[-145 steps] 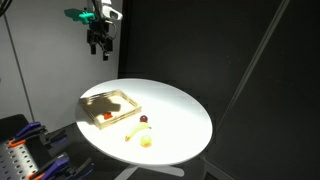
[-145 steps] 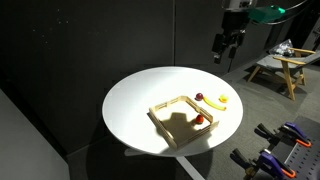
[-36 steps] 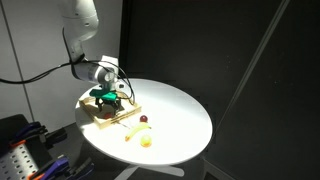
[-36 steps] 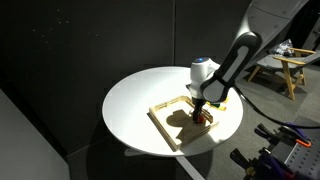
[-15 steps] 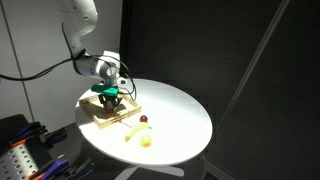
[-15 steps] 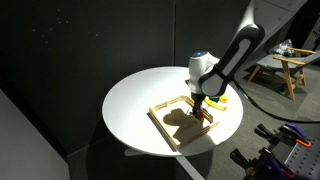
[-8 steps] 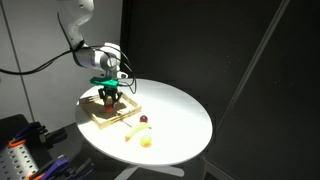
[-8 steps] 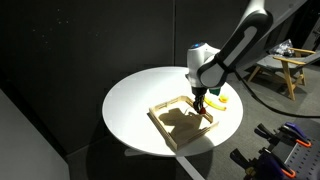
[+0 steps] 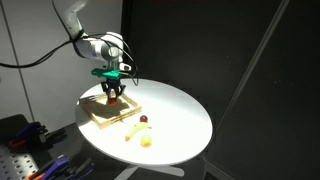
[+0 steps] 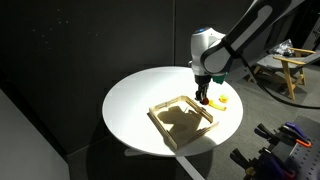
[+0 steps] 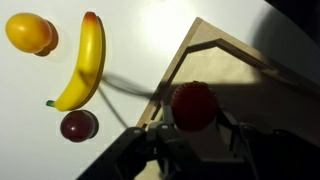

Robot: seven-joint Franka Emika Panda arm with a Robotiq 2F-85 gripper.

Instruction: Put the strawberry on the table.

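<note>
- The gripper (image 9: 113, 94) was down inside the wooden tray (image 10: 162, 129) 2.4 s ago; it has since risen in steps and now hangs clear above the tray, well off its floor
- The strawberry (image 11: 192, 105) has come up with it: the tray floor looks bare in an exterior view, and no red piece is left inside
- That suggests the pick has succeeded and the first half of the task is done; what remains is the carry and the set-down on the table (image 10: 130, 110)
- In the wrist view the strawberry sits squarely between the 2 fingers, which close narrowly on its sides and hold it; it touches nothing else
- From that view it hangs roughly over the tray's rim on the side facing the banana (image 11: 82, 60), so it is not yet over bare table
- The maroon round piece (image 11: 78, 125) and the yellow-orange round fruit (image 11: 30, 32) lie on the white top beside the banana, outside the tray
- The next move probably calls for a sideways shift past the rim to an open patch of white top, away from those 3 pieces, then a descent before the fingers let go
</note>
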